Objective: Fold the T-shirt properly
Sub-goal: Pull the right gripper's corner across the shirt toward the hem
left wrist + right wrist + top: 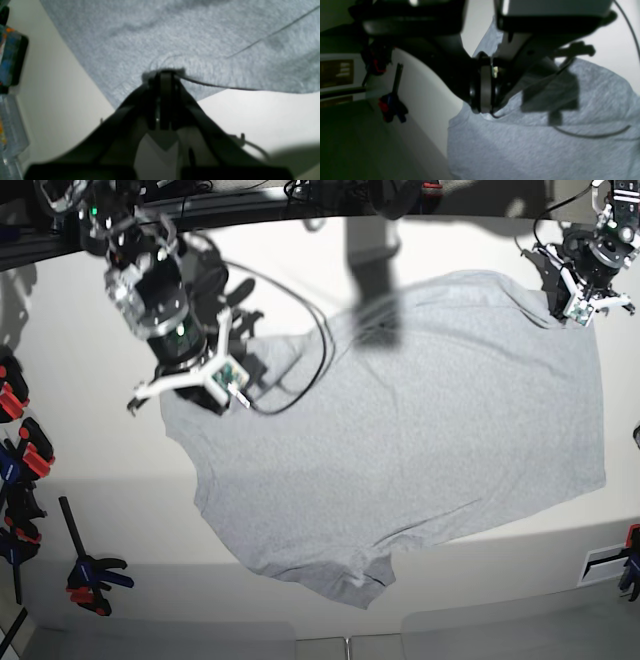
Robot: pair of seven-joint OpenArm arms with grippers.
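A white table [90, 480] fills the scene under bright light; red and blue clamps [92, 571] grip its left edge.

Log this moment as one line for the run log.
T-shirt: far side lifted, plain side up | left hand: shut on T-shirt edge | right hand: shut on T-shirt edge | fold: under way

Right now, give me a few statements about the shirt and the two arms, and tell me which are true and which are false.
1. The T-shirt has its far side lifted off the table. True.
2. Black lettering shows on the shirt's upper side. False: only plain grey shows.
3. The left gripper has its fingers closed on the shirt's edge. True.
4. The right gripper hangs over bare table, away from the shirt. False: it is at the shirt's edge.
5. Clamps lie on the shirt. False: they sit off it.
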